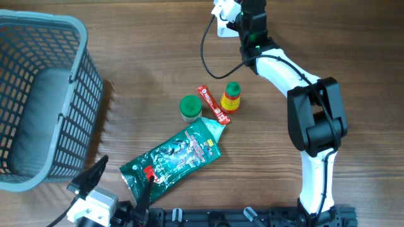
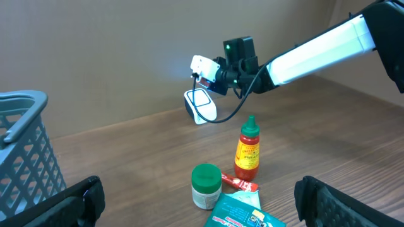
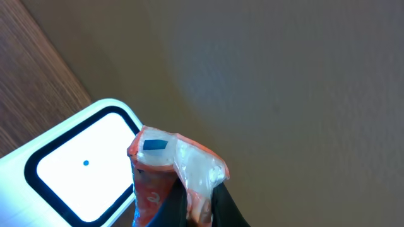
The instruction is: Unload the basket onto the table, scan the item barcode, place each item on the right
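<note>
A: From above, why is the right hand (image 1: 228, 11) stretched to the far edge of the worktop (image 1: 126, 69)?

B: Most likely to bring what it holds to the white scanner (image 1: 223, 28) that sits there. The left hand (image 1: 117, 184) waits at the near edge, spread wide and holding nothing.

A: And the basket (image 1: 76, 25) on the left?

B: Only its bare grey floor shows. The green pouch (image 1: 173, 157), green-lidded jar (image 1: 190, 107), sauce bottle (image 1: 231, 98) and red stick packet (image 1: 213, 104) all sit outside it, in the middle of the worktop.

A: What does the left wrist view add?

B: The right hand hangs just above the scanner, which is propped at a tilt. The bottle and jar stand upright, nearer the camera.

A: And the right wrist view?

B: The fingers (image 3: 175, 211) are pinched shut on a small wrapped item (image 3: 177, 164), red under clear film with a blue patch. It sits just beside the scanner's black-ringed window. Whether a barcode faces that window cannot be told, but the scan appears to be under way.
</note>
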`<state>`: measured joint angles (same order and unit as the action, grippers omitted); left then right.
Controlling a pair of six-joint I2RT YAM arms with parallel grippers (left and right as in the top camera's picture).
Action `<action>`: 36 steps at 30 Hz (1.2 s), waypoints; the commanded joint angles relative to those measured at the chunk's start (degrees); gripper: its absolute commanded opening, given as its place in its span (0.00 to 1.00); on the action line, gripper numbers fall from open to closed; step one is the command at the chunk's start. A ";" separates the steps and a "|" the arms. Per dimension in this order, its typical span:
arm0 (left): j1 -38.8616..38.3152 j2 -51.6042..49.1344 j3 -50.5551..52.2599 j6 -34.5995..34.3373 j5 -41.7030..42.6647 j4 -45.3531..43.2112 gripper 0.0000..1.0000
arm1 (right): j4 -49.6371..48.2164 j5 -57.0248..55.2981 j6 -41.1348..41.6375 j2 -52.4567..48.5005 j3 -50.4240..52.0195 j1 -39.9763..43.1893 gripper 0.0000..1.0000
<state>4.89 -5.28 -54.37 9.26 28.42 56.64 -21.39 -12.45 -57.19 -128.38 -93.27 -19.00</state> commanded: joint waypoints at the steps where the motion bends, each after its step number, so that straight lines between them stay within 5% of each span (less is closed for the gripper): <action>1: -0.11 0.39 0.04 -0.52 0.46 -0.15 1.00 | -1.16 2.95 -1.40 -2.47 -1.77 -0.55 0.05; 7: -0.11 0.39 0.04 -0.52 0.46 -0.15 1.00 | -4.76 3.34 -4.04 -4.55 -2.58 -1.77 0.04; 13: -0.11 0.39 0.04 -0.55 0.46 -0.15 1.00 | -3.56 3.26 6.97 -4.55 -5.86 -1.27 0.04; 19: -0.11 0.39 0.04 -0.52 0.46 -0.15 1.00 | 0.70 2.97 1.27 -5.40 -6.51 -1.16 0.04; 32: -0.11 0.39 0.04 -0.52 0.46 -0.15 1.00 | 5.95 -11.26 21.66 -4.83 -13.07 -0.83 0.04; 36: -0.11 0.39 0.04 -0.52 0.46 -0.15 1.00 | 6.03 -19.30 21.59 -0.13 -14.32 -0.70 0.04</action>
<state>4.89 -5.28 -54.37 9.26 28.42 56.62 -15.35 -22.44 -38.68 -133.34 -105.43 -20.14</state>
